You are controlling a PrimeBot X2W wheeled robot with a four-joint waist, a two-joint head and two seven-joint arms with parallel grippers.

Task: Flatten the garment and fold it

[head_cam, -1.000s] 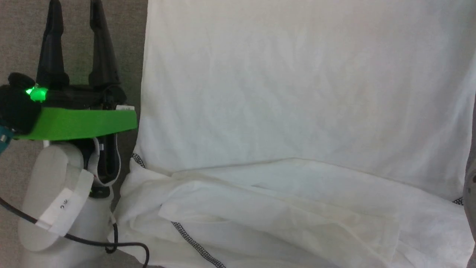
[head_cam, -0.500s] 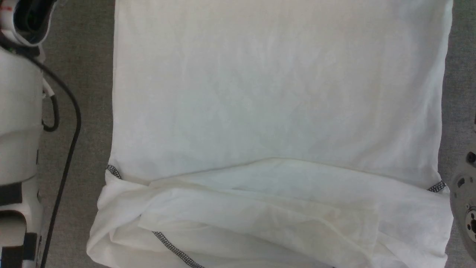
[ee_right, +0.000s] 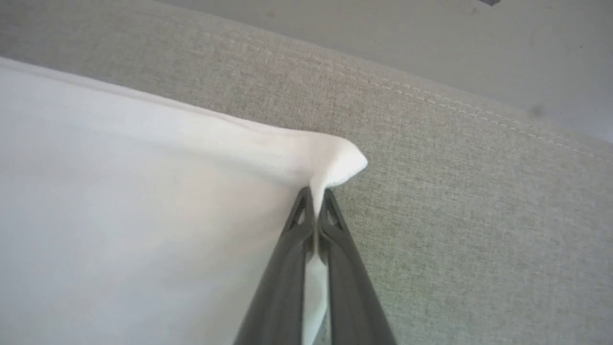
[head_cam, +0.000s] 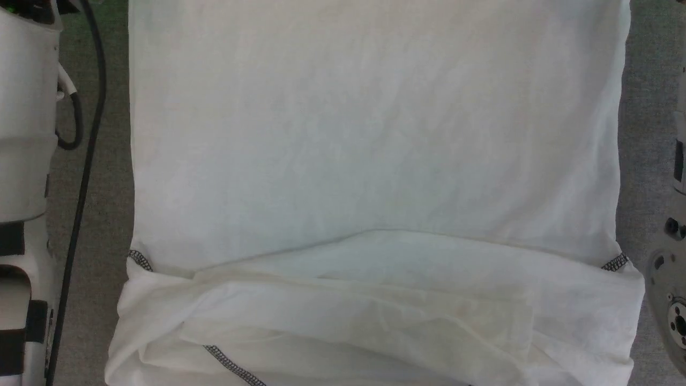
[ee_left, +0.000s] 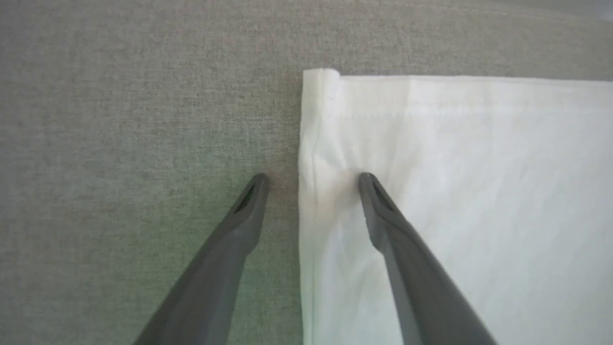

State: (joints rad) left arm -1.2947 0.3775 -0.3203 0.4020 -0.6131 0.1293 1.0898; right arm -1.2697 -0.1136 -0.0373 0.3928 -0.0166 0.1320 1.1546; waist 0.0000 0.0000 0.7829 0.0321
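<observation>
As folding needs both corners, right tool [ee_right: 313, 192] clamps the shirt [ee_right: 143, 191]; left tool [ee_left: 312, 178] straddles its edge, agape. Likely closes next.

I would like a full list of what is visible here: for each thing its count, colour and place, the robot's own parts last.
garment: one, white, spread on the grey surface, near part bunched in folds
zigzag seams: three visible stretches, dark grey, on the garment's near part
fabric surface: one, grey, under the garment
cable: one, black, beside the left forearm
left forearm: one, pale, head view's left edge
right arm joint: one, grey, head view's right edge
left gripper: one, dark grey, open, astride the garment's side edge near a hemmed corner
right gripper: one, dark grey, shut on a garment corner
</observation>
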